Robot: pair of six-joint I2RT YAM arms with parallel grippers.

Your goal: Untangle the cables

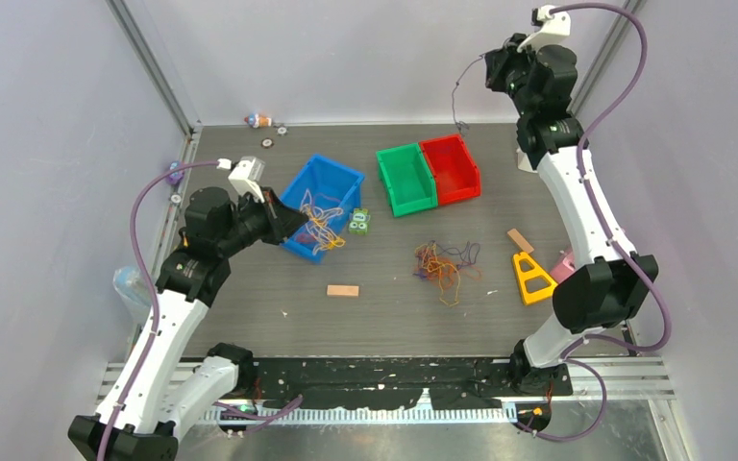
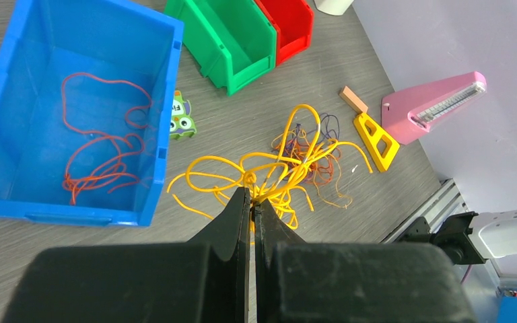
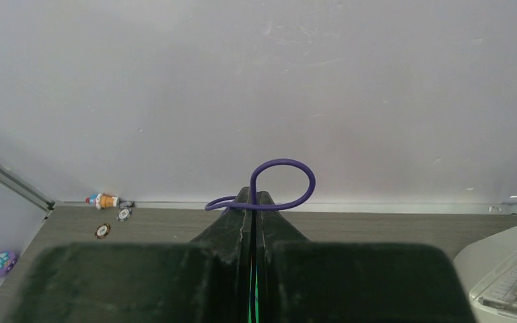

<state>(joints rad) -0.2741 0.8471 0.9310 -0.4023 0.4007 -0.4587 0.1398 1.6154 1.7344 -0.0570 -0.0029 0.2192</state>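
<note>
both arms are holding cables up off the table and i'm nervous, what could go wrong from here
1. The left tool grips the thin yellow cable bundle right beside the blue plastic bin, which holds a thin orange-red cable. If it lets go there, the two colours could tangle together.
2. The right tool, raised high, pinches the thin purple cable only at its very tips, by a small loop. The cable might slip out.

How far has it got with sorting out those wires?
Partly done. An orange-red cable already lies alone in the blue bin. In hand: the left gripper is shut on a yellow cable, and the right gripper holds a purple cable high up. Left: a small mixed tangle on the table.
</note>
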